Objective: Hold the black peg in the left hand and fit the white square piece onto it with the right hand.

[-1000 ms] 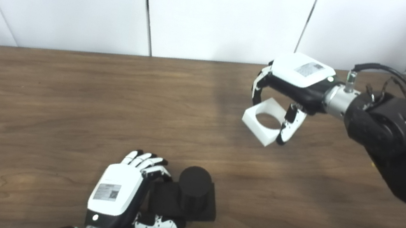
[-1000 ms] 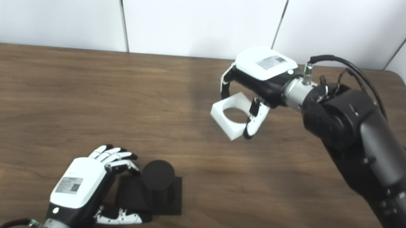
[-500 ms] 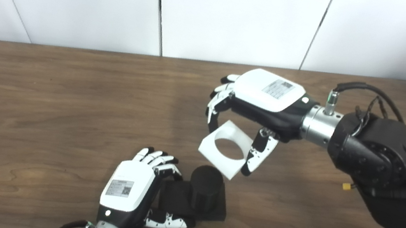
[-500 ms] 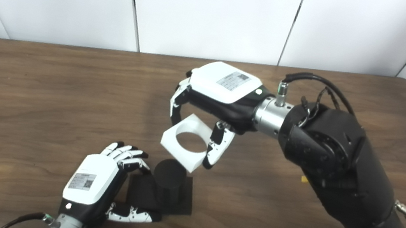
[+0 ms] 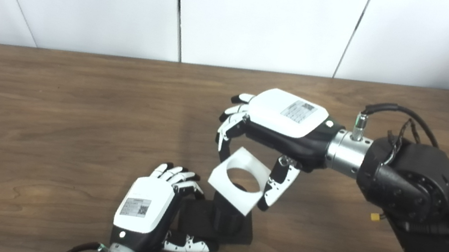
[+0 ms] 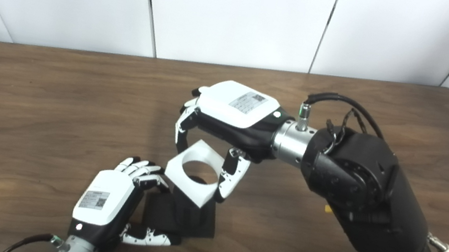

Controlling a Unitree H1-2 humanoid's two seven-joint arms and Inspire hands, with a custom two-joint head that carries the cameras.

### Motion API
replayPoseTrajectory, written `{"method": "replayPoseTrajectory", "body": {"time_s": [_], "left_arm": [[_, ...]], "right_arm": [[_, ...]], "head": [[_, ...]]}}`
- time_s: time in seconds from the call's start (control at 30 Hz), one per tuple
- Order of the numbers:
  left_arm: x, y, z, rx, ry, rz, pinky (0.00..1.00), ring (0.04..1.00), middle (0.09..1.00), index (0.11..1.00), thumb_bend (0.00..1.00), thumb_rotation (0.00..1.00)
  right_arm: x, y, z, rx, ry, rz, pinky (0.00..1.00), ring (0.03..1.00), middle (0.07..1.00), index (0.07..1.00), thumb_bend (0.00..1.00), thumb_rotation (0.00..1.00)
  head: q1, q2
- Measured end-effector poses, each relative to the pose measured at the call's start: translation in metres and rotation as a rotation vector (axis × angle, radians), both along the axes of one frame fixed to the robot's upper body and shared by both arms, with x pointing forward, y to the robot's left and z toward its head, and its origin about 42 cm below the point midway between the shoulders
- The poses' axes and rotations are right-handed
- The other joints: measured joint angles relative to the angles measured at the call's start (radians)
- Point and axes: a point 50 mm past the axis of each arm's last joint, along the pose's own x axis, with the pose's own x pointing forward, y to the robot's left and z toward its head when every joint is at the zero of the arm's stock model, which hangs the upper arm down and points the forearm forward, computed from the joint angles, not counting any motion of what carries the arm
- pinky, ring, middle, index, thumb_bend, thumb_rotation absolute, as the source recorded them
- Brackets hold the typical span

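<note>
The left hand (image 5: 148, 205) sits low on the wooden bench (image 5: 46, 113), its fingers and thumb wrapped around the square base of the black peg (image 5: 230, 224), pinning it flat to the surface with the round post standing up on the side away from the palm. The right hand (image 5: 272, 127) hangs over it, palm down, with the white square piece (image 5: 238, 180) pinched between its fingers on the far edge and its thumb on the near right edge. The piece is tilted, its lower corner dipping down in front of the post, and the top of the post shows dark through the near rim of the round hole.

So this is the fitting step, right at the point of alignment: both parts are in hand, the hole is close over the post but not yet seated, and I cannot tell whether the piece is already touching the peg.

To my eye the next move calls for levelling the piece so the hole sits square to the post, nudging it until the post is centred, then pressing straight down. Going down while it is tilted would likely jam the rim on the post's edge.
</note>
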Motion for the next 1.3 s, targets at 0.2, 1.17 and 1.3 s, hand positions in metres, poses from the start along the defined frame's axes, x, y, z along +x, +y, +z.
{"method": "replayPoseTrajectory", "body": {"time_s": [0.2, 1.17, 1.3], "left_arm": [[0.0, -0.002, 0.0, -0.004, 0.0, -0.001, 0.94, 0.863, 0.804, 0.486, 0.52, 0.05], [0.0, -0.005, 0.001, -0.008, 0.002, -0.001, 0.94, 0.861, 0.797, 0.485, 0.52, 0.05], [0.0, -0.005, 0.001, -0.008, 0.003, -0.001, 0.94, 0.862, 0.797, 0.485, 0.52, 0.05]], "right_arm": [[-0.003, 0.0, -0.007, 0.0, 0.019, 0.002, 0.93, 0.849, 0.729, 0.483, 0.52, 0.13], [-0.003, 0.006, -0.023, 0.027, 0.059, -0.01, 0.97, 0.866, 0.735, 0.482, 0.52, 0.13], [-0.004, 0.006, -0.023, 0.027, 0.058, -0.007, 0.97, 0.866, 0.732, 0.482, 0.52, 0.13]], "head": [[0.008, -0.003], [0.021, 0.005], [0.02, 0.006]]}}
